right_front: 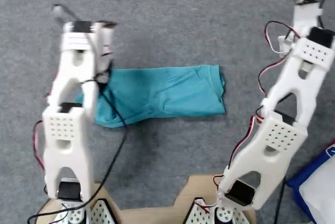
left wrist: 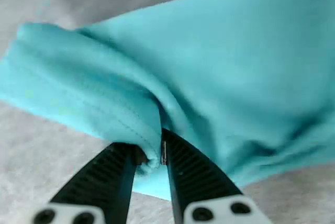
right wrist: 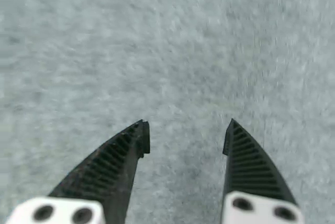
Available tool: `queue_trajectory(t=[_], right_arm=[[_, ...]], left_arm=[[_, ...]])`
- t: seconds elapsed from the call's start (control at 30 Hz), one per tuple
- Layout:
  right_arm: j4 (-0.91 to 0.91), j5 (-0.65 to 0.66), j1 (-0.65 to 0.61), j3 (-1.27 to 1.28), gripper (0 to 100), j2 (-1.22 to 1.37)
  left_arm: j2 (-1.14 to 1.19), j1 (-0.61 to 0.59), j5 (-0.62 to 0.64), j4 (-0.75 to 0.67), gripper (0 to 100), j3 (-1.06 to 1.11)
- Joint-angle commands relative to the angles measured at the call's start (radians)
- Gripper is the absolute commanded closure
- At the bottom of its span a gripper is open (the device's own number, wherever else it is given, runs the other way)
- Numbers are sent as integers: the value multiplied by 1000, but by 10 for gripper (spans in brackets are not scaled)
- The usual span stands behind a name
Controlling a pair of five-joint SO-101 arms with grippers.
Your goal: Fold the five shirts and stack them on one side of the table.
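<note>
Left gripper [left wrist: 159,153] is pinching a doubled edge of the teal shirt [left wrist: 225,72]. Its two ribbed fingers [left wrist: 112,174] are clamping a stitched hem fold, with only a thin ridge of cloth between the tips. Right gripper [right wrist: 186,135] is hanging with its jaws part open and nothing between them, over the bare grey table cover [right wrist: 157,35]. Working outward in the high view, the shirt is lying near the table's middle as a long band. Its left end is bunching beneath the left arm, and its right end is lying flat with squared corners, well apart from the right arm, which is stretching toward the far right corner. I am judging the fabric to be a light, soft, limp knit: it is going to sag from any single pinch, and the layers are likely to slide on one another. I am reckoning the best holds are at seamed edges and corners, where the cloth is thicker. The present bite is looking shallow, so I am treating slippage as the main risk. A blue-and-white item [right_front: 319,182] is sitting at the near right edge.
</note>
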Motion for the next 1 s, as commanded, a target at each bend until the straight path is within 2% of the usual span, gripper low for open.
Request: queue_trajectory(t=[0.0, 0.2, 0.47, 0.83, 0.97], right_arm=[[-28, -8, 42, -59, 756, 22], [-48, -17, 88, -61, 756, 36], [-71, -58, 105, -59, 756, 39], [-71, -58, 107, -59, 756, 39], [-71, -58, 107, -59, 756, 39]], left_arm=[[-114, 155, 14, 14, 982, -84], [-120, 315, 60, 12, 982, -247], [-10, 457, 60, 11, 982, -420], [174, 568, 63, -20, 982, -649], [197, 577, 141, -100, 982, -651]])
